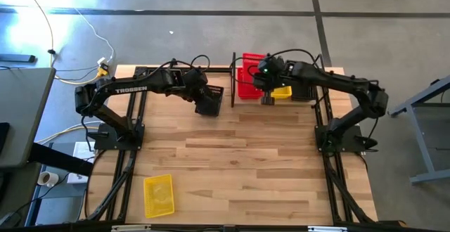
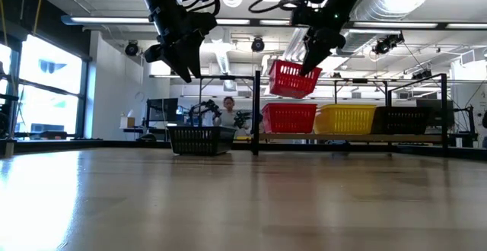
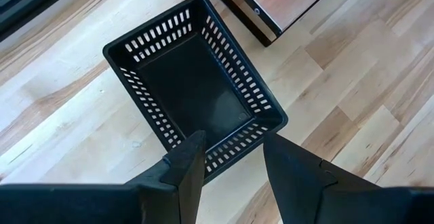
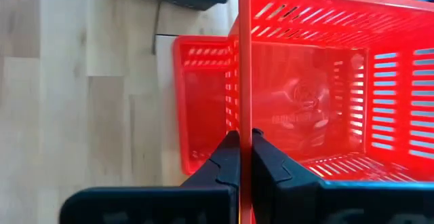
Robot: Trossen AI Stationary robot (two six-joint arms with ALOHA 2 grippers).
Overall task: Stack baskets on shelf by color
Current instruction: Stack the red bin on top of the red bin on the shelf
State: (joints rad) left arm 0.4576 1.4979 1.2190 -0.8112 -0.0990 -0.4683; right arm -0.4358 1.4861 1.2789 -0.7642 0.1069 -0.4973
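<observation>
My right gripper (image 2: 310, 53) is shut on a red basket (image 2: 293, 78) and holds it tilted in the air above another red basket (image 2: 289, 118) standing on the shelf (image 2: 350, 138). A yellow basket (image 2: 346, 119) and a black basket (image 2: 399, 119) stand beside that one on the shelf board. My left gripper (image 3: 234, 149) is open and hovers just above a black basket (image 3: 193, 81), which rests upright on its bottom on the table to the left of the shelf's left post. One more yellow basket (image 1: 158, 194) lies near the table's near left corner. My right gripper pinches the top rim of one side wall (image 4: 243, 125) of the red basket, one finger inside and one outside. The fingers come from above, pointing down. The basket is lifted clear and hangs tilted below them, over the red basket (image 4: 200, 108) on the shelf.
The shelf's black left post (image 2: 256, 106) rises between the black basket on the table and the shelf's red basket. Bare wood tabletop (image 1: 267, 169) covers the middle and near right. A person (image 2: 227, 110) sits in the room far behind the table.
</observation>
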